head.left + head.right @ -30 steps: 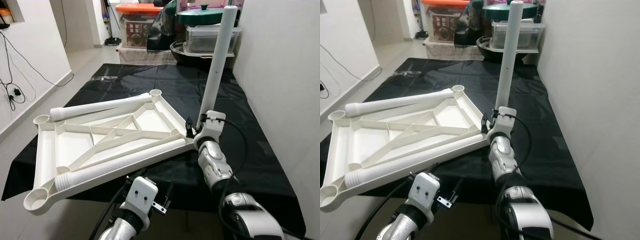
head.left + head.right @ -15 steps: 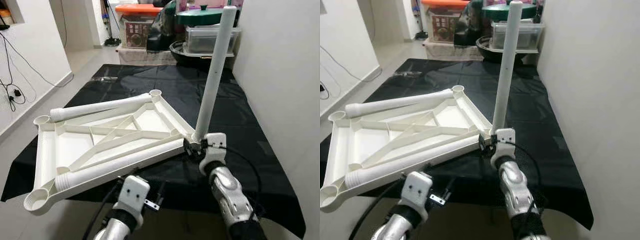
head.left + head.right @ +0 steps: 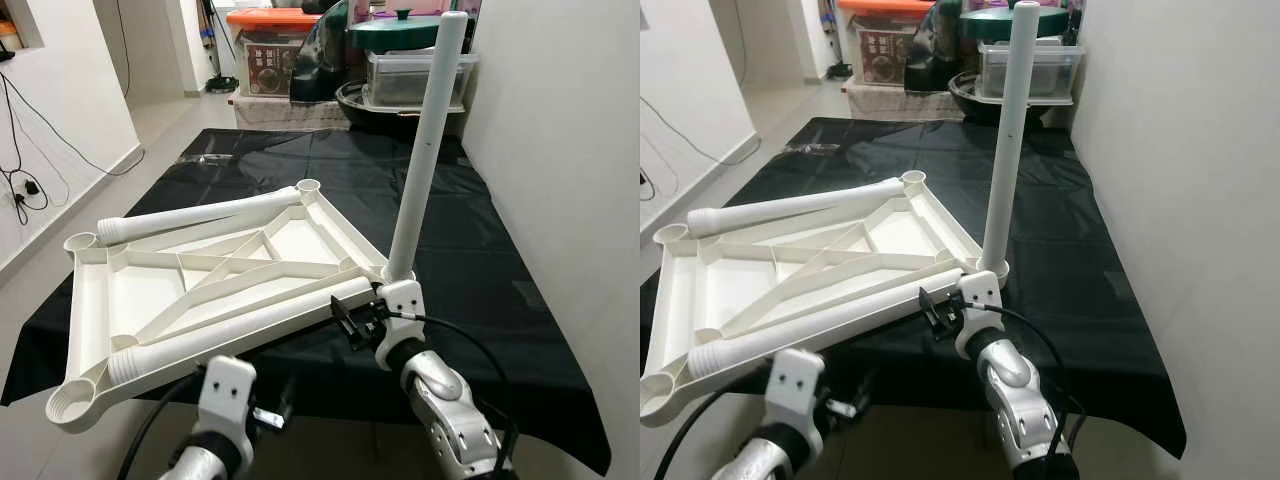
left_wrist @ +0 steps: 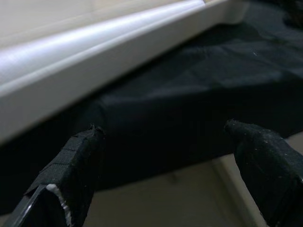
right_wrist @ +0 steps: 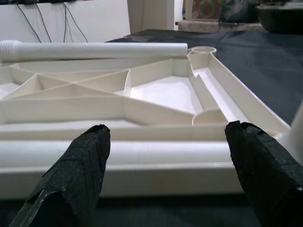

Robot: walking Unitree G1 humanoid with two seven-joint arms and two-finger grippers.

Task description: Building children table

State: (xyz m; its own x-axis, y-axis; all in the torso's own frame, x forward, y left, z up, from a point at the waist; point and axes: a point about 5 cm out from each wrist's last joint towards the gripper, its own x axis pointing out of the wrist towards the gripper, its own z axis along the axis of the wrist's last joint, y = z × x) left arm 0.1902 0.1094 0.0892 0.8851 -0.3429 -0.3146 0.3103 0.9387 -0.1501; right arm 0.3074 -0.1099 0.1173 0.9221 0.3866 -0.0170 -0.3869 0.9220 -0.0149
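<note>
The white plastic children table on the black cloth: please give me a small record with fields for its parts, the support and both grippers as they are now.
tabletop: white plastic tabletop, lying upside down, ribs facing up
standing leg: white plastic leg, upright in the near right corner socket
loose legs: two white tube legs lying along the tabletop
support: black cloth under all parts
right gripper: right gripper, open, beside the standing leg's base, facing the tabletop edge
left gripper: left gripper, open, low at the near cloth edge, holding nothing

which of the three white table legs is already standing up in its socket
The leg at the tabletop's right near corner, by the right gripper, stands upright. The far leg and the near leg lie flat on the upturned tabletop.
</note>
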